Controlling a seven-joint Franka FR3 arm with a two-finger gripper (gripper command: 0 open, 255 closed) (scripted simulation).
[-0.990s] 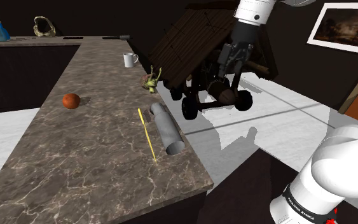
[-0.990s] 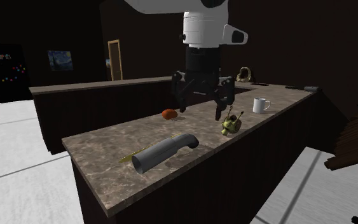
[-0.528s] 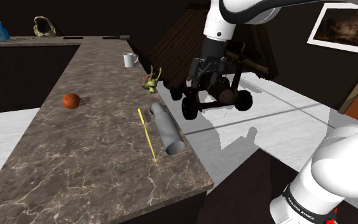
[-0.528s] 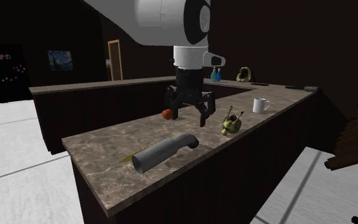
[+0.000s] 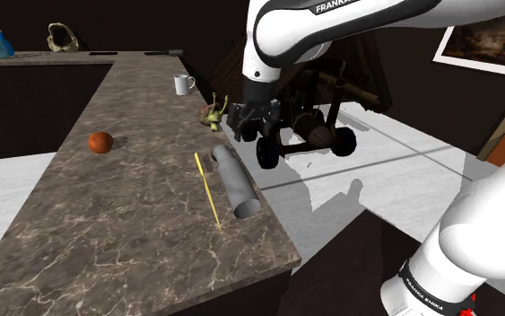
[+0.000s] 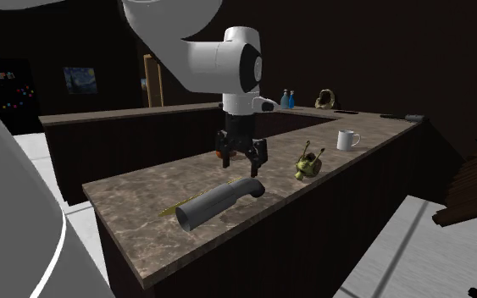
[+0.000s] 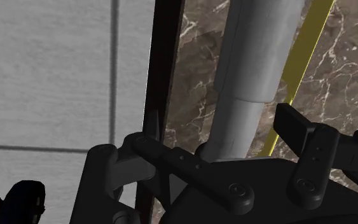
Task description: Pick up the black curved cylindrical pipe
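The end effector [image 6: 242, 164] hangs empty, fingers spread, over the bent end of the pipe [image 6: 215, 201]. In the shoulder view the pipe lies at its six o'clock, near the veined marble desk's [image 5: 125, 224] edge. Grey, smooth and stiff, it would likely roll; clasp the straight barrel crosswise. A thin yellow rod [image 5: 207, 190] lies at the pipe's nine o'clock.

The pipe [image 5: 235, 182] is lying on the counter [image 5: 125, 242] near its edge at the shoulder view's right, with a thin rod [image 5: 207, 190] just beside it on the left. Behind it a figurine [image 5: 214, 113] is standing, farther back a mug [image 5: 183, 84]. A ball [image 5: 100, 142] is lying well apart, leftward.
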